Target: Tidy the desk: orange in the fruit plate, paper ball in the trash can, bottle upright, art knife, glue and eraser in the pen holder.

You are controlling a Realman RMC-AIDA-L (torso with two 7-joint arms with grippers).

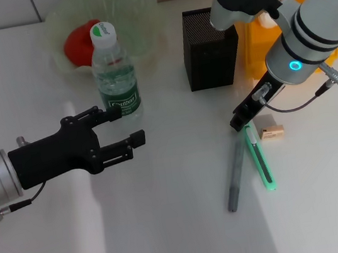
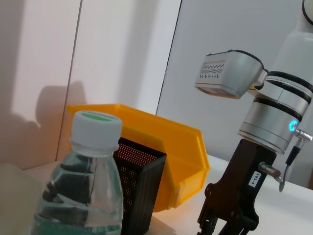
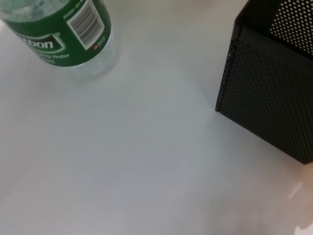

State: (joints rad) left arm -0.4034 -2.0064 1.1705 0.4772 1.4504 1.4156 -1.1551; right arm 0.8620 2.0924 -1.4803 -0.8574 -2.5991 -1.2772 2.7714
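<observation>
The bottle (image 1: 115,74), clear with a green label and white cap, stands upright in front of the fruit plate (image 1: 138,7); it also shows close up as the bottle (image 2: 83,186) and the bottle (image 3: 68,34). A reddish orange (image 1: 79,43) lies in the plate. My left gripper (image 1: 126,125) is open just in front of the bottle, its far finger beside the label. My right gripper (image 1: 244,118) hangs low over the upper end of the green art knife (image 1: 261,158). The eraser (image 1: 271,131) lies beside it, the grey pen-shaped glue (image 1: 234,177) next to the knife. The black mesh pen holder (image 1: 210,47) stands behind. The paper ball is partly in view in the yellow bin.
A yellow bin (image 1: 256,30) stands behind and beside the pen holder, and shows as the yellow bin (image 2: 166,152) behind the pen holder (image 2: 139,186). The right arm's gripper (image 2: 227,215) stands to one side of it. The pen holder (image 3: 274,93) is near the right wrist camera.
</observation>
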